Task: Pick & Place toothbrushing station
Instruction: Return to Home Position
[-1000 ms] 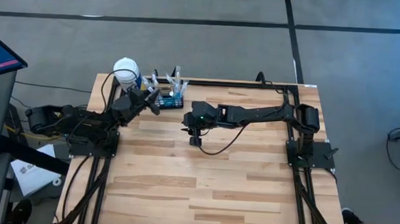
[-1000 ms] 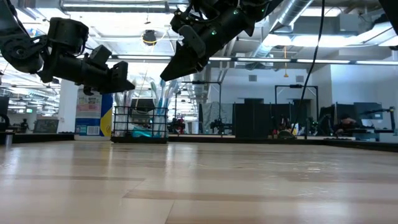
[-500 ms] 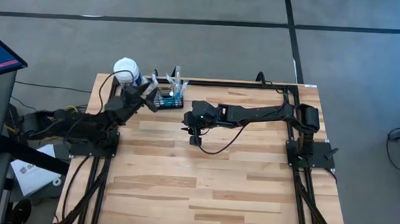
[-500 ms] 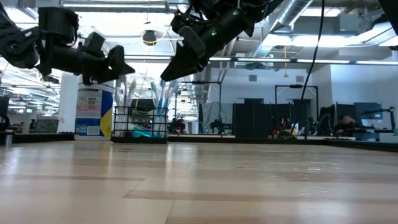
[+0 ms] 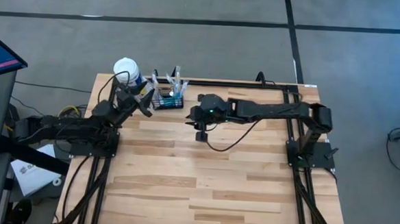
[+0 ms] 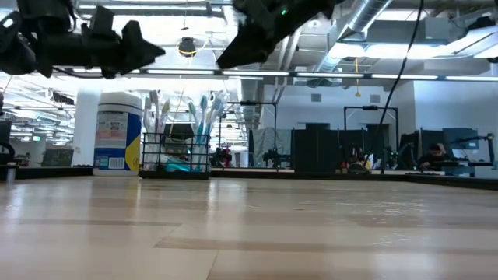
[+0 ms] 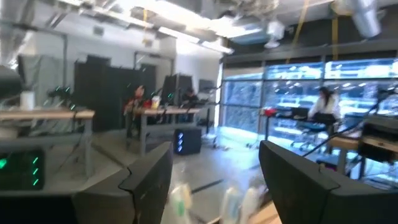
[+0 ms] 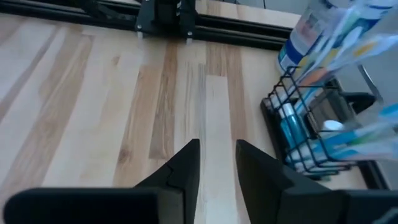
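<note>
- High view shows the toothbrushing station, a black wire-mesh caddy, standing at the far edge of the wooden table, toward my left side.
- Toothbrushes stand in the caddy with their heads sticking up above its rim; from table height I see them as a bunch of pale and blue handles, leaning a little apart.
- Low inside the caddy lies something teal-blue; I cannot tell what it is.
- A blue-labelled bottle with a white cap stands upright just beside the caddy, on the side nearer my left arm.
- My left gripper hangs in the air near the caddy and the bottle, touching neither. Its fingers are spread wide with nothing between them.
- My right gripper is over bare table, off to the caddy's other side and apart from it. Its fingers are parted by only a narrow gap and grip nothing.
- Both grippers are raised well clear of the tabletop in the low view.
</note>
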